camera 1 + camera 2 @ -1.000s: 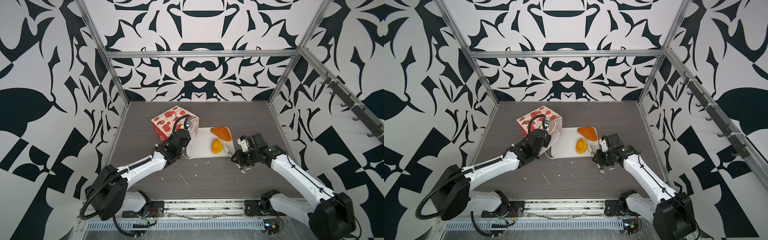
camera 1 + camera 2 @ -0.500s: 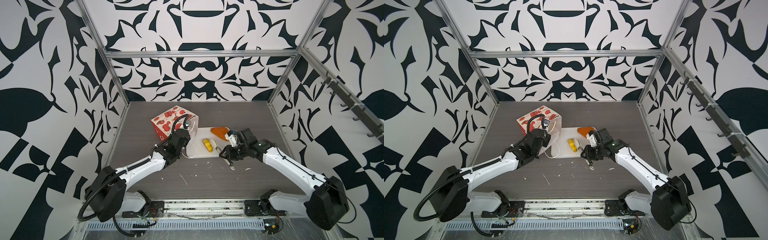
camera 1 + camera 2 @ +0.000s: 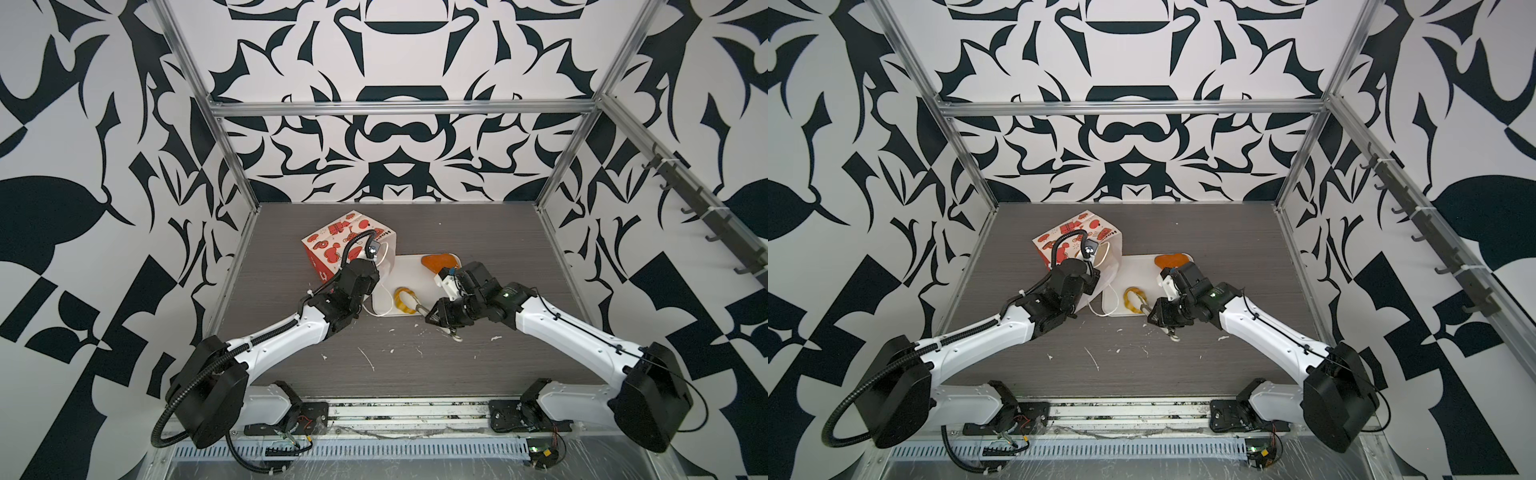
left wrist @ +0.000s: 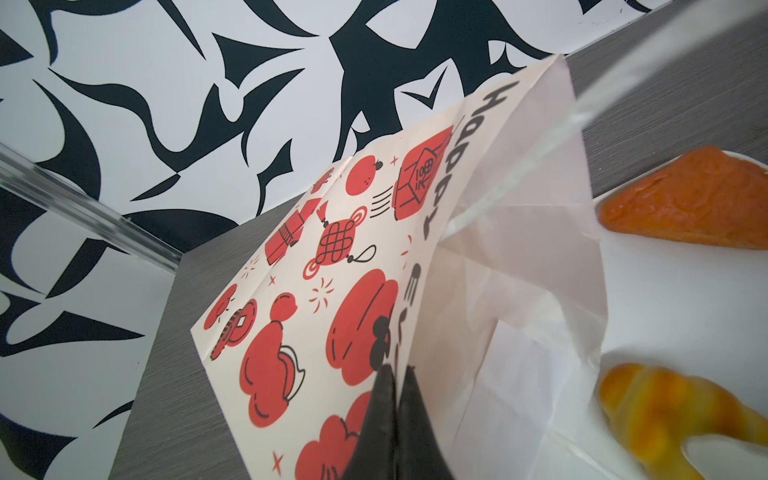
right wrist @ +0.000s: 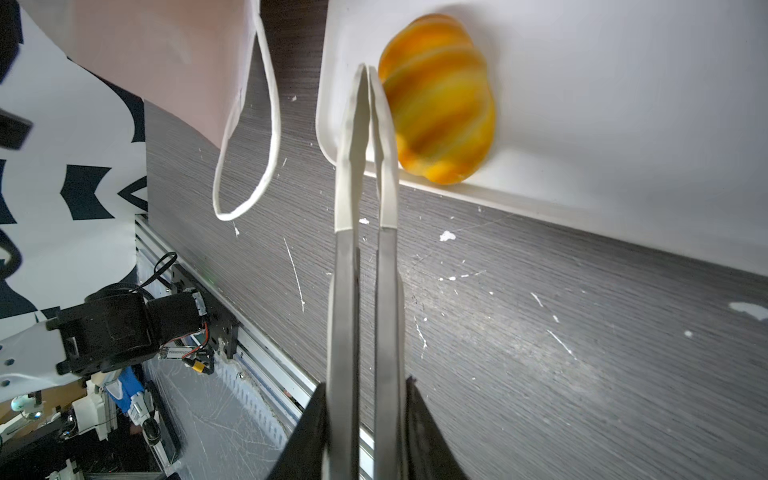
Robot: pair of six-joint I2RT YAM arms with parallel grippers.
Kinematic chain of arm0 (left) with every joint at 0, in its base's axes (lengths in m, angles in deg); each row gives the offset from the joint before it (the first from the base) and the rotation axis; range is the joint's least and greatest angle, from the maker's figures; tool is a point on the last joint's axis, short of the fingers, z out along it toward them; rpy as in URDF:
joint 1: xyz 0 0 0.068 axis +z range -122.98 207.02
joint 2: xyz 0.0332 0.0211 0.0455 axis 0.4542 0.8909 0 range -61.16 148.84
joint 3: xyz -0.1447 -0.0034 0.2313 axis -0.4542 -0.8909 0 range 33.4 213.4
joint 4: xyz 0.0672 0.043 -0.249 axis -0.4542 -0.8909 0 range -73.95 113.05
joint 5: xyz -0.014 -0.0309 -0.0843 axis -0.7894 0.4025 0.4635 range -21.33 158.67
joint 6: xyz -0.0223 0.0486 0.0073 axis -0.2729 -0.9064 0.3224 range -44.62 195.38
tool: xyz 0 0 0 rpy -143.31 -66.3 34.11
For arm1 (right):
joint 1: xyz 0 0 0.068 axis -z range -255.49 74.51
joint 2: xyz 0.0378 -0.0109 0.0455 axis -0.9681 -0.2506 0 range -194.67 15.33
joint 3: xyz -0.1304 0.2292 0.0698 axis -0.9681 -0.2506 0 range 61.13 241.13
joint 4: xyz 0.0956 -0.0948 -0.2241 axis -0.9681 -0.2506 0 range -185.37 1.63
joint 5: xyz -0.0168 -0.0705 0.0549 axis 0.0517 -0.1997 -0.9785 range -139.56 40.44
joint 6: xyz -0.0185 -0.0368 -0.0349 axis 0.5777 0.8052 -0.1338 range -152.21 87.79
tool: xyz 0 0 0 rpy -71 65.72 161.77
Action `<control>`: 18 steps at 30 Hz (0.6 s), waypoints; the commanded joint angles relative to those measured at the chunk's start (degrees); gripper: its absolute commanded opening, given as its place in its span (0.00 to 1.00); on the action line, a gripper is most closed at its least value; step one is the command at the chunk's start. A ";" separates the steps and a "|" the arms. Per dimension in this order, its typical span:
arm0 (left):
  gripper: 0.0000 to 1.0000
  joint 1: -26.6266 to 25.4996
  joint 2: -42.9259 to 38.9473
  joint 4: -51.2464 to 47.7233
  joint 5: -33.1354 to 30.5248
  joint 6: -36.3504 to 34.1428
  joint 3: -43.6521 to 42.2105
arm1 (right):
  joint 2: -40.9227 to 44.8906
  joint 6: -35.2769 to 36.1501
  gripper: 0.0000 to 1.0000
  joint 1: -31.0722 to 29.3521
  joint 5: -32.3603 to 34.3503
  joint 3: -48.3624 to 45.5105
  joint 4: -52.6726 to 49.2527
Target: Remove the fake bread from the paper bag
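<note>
Both top views: paper bag [image 3: 332, 245] on side, mouth toward white tray [image 3: 409, 274]; orange triangular piece [image 3: 439, 262], yellow croissant [image 3: 404, 300] out on tray
Left wrist: left gripper [image 4: 395, 376] pinched on bag edge; interior hidden
Right wrist: right gripper [image 5: 365, 395] clamping tongs [image 5: 365, 166], tips together, empty, beside croissant
Remainder judged still inside

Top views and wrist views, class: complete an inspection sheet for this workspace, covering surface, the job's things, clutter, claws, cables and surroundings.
Surface: grey wood-grain table, scratched, with white flecks.
Job's things: paper bag tipped over, mouth toward the white tray; orange-brown triangular piece and yellow croissant on the tray; no other bread seen.
Clutter: nothing seen beyond the flecks.
Claws: left claw shut on the bag's edge; right claw shut on tongs, tips together beside the croissant, not gripping it.
Cables: black hose at the left arm's base; string handle lying on the table.
Surroundings: patterned walls, metal frame, hook rail.
</note>
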 commanded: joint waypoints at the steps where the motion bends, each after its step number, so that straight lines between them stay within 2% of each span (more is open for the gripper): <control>1: 0.00 0.16 -3.35 2.84 -1.27 0.37 -1.47 | 2.48 -0.29 0.30 -0.41 2.12 1.43 2.04; 5: 0.00 0.17 -4.13 3.35 -1.64 0.54 -1.86 | 6.33 0.14 0.29 -0.62 3.63 0.65 3.27; 9: 0.00 0.20 -4.41 3.70 -1.97 0.46 -1.93 | 7.54 0.51 0.27 -1.22 0.85 -0.13 3.88; 18: 0.00 0.24 -3.90 4.04 -1.92 0.37 -1.50 | 4.41 1.33 0.24 -3.23 -1.42 -3.47 4.14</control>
